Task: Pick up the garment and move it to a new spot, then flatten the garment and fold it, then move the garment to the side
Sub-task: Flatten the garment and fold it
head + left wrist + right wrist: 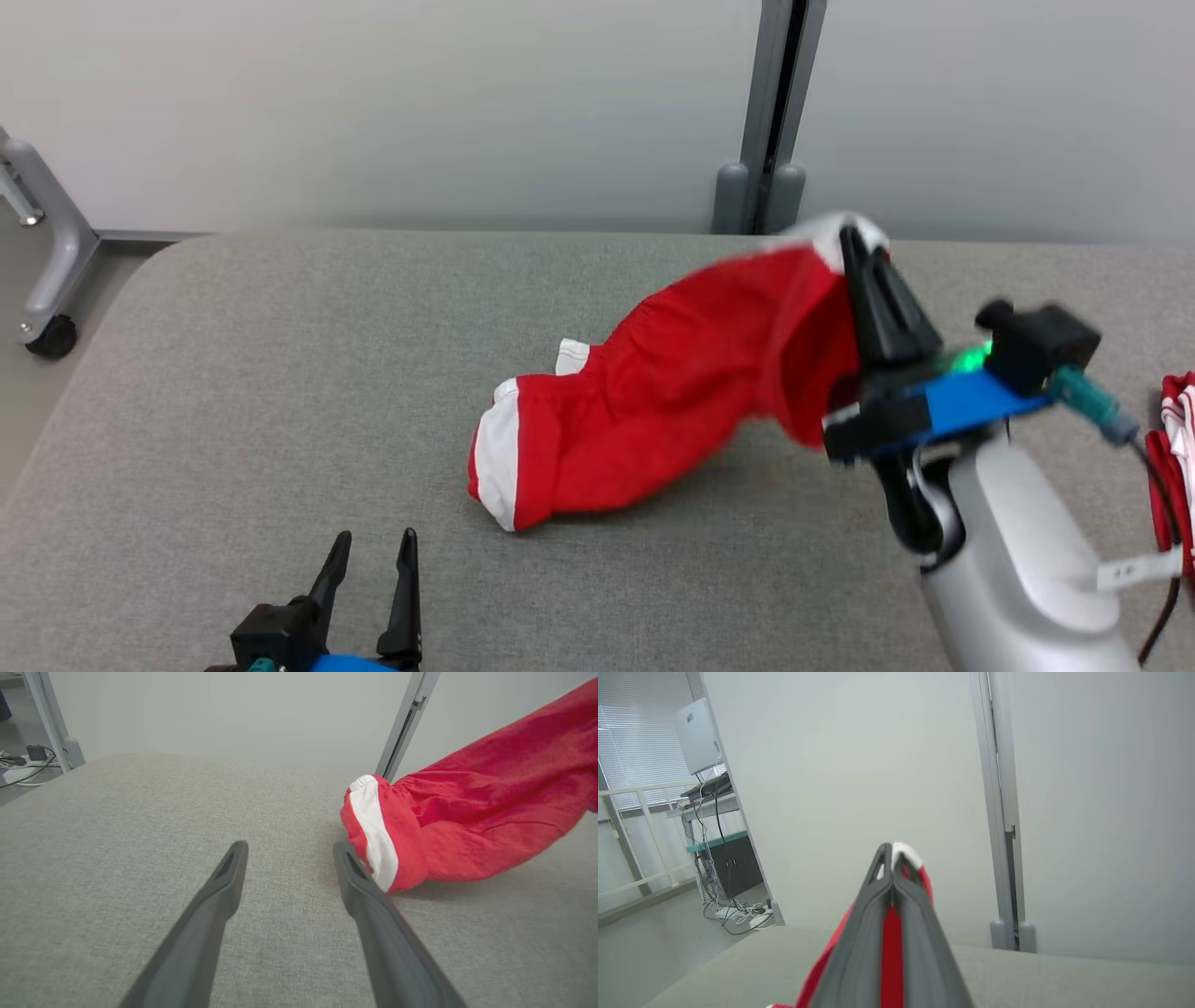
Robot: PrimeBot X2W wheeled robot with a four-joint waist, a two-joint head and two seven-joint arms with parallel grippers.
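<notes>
At the near left edge of the grey fabric-covered table (233,420), the left gripper (375,537) is seen low over the surface, its two dark fingers spread apart with nothing between them. At the near right, a pale forearm (1018,551) is seen reaching away from the camera to the right gripper (854,245), whose fingers are pressed together on a white-trimmed edge of the red garment (672,401). That end of the garment is held raised above the far right part of the table. From there the cloth slopes down to the left, and its white-banded end is laid on the table near the middle, a little beyond the left gripper. A second red and white cloth (1178,448) is seen at the right edge.
</notes>
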